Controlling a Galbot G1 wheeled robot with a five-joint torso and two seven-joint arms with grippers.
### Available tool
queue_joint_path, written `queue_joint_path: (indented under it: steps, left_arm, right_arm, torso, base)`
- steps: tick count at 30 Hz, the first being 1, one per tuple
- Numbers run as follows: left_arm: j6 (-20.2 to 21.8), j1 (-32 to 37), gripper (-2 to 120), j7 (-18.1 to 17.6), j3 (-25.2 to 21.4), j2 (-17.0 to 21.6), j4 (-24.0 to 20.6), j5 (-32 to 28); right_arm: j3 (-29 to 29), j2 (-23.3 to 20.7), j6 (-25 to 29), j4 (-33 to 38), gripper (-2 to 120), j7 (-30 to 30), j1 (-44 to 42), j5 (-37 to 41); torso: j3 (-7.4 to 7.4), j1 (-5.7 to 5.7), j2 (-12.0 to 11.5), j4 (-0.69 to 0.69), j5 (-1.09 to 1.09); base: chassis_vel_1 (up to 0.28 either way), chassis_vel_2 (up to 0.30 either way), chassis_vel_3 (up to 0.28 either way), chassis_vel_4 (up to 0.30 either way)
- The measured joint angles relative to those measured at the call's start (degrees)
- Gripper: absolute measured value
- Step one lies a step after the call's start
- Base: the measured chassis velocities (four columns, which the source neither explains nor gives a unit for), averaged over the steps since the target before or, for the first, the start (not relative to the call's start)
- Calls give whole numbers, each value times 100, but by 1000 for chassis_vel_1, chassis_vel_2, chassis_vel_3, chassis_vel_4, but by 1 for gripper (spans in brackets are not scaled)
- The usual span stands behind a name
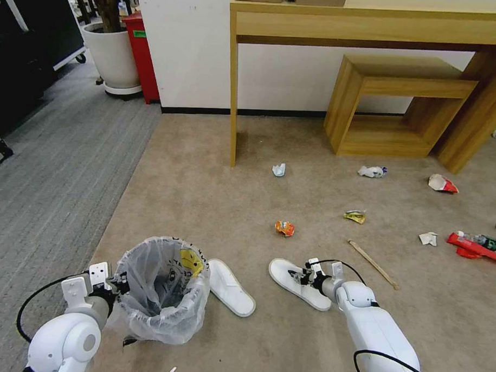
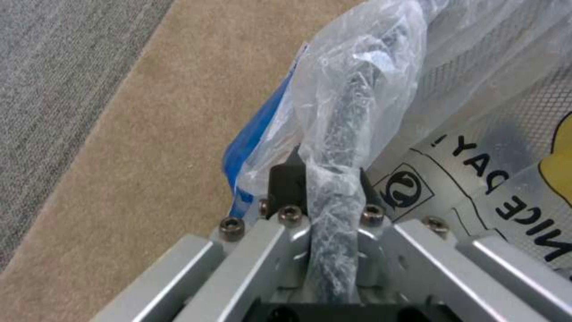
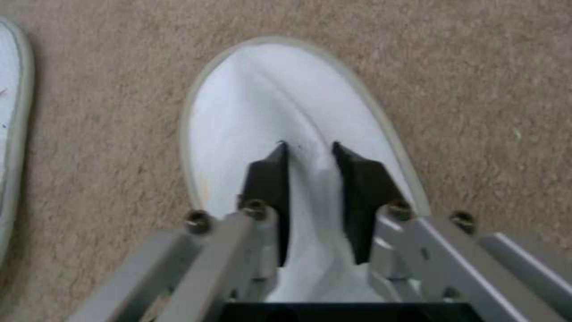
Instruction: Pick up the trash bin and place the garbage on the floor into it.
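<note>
The soft, light slipper (image 3: pixel 280 129) (at 3 o'clock from the trash bin (image 1: pixel 160 291)) is pinched at its raised fold by the right tool (image 3: pixel 310 150), while the bin's rim is clamped by the left tool (image 2: pixel 330 172).

My left gripper (image 1: pixel 116 283) pinches the rim of the small round bag-lined trash bin (image 1: pixel 160 291), on its left. Just right of the bin lies one flat white slipper (image 1: pixel 231 287); right of that lies the second white slipper (image 1: pixel 293 281), under my right gripper (image 3: pixel 310 179). Beyond the bin stands the long wooden table (image 1: pixel 233 93).
</note>
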Motion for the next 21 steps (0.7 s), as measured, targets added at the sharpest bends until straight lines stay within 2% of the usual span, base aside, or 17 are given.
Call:
queue_joint_path:
  steps: [3, 5, 13, 17, 19, 20, 21]
  left_arm:
    - [-18, -8, 1, 9, 13, -6, 17, 0]
    - [-18, -8, 1, 14, 17, -7, 22, 0]
    - [-22, -47, 1, 19, 41, 13, 99, 17]
    - [-22, -81, 1, 18, 61, 23, 168, 29]
    - [-22, -97, 1, 19, 82, 28, 204, 38]
    - [-22, -97, 1, 19, 82, 28, 204, 38]
    - [-22, -103, 1, 19, 90, 30, 213, 44]
  right_arm:
    - [-13, 8, 77, -87, 3, 3, 23, -20]
    - [-14, 10, 96, -98, 0, 3, 24, -24]
    - [70, -5, 481, -60, 0, 33, -131, 211]
    - [235, -104, 612, 474, 0, 88, -454, 783]
    - [399, -199, 642, 1108, 0, 122, -751, 1214]
    - [399, -199, 642, 1108, 0, 122, -751, 1214]
    - [456, -255, 660, 1418, 0, 125, -881, 1358]
  torso:
    - [1, 0, 0, 0, 1]
    - [0, 0, 0, 1, 0]
    - [1, 0, 0, 1, 1]
    - [0, 0, 0, 0, 1]
    - [0, 0, 0, 0, 2]
    - [0, 0, 0, 0, 2]
    - [0, 0, 0, 0, 0]
  base:
    - [0, 0, 0, 0]
    - [0, 0, 0, 0]
    - [0, 0, 0, 0]
    - [0, 0, 0, 0]
    - [0, 0, 0, 0]
    - [0, 0, 0, 0]
    - [0, 0, 0, 0]
